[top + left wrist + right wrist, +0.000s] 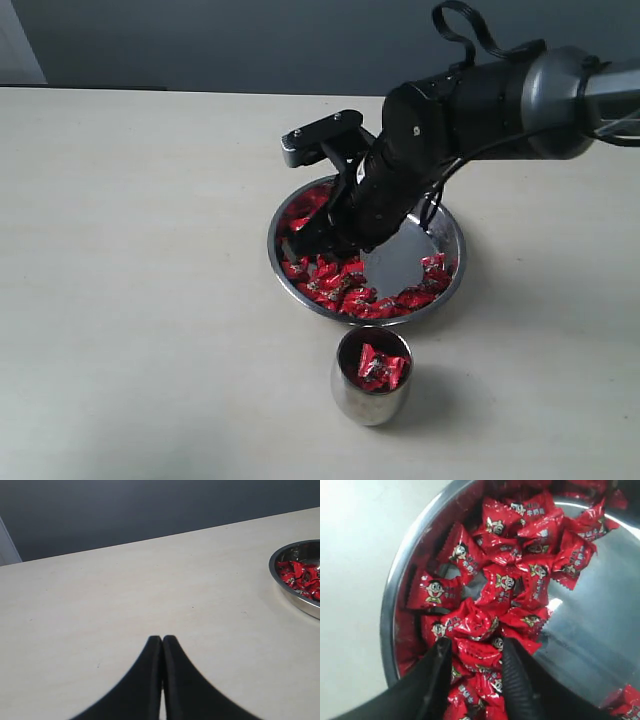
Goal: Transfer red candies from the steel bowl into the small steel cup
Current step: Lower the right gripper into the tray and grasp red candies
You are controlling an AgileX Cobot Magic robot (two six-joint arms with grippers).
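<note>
Red candies (335, 285): a few lie in the small steel cup (372, 400) on the tabletop (150, 300) near the steel bowl (275, 235), most remain heaped in that bowl, right claw (476, 646) part open above the candies there, left claw (162, 641) closed, empty, well aside.

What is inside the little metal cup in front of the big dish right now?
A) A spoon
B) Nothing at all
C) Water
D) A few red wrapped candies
D: the exterior view looks down into the small steel cup and shows a few red candies lying inside it.
</note>
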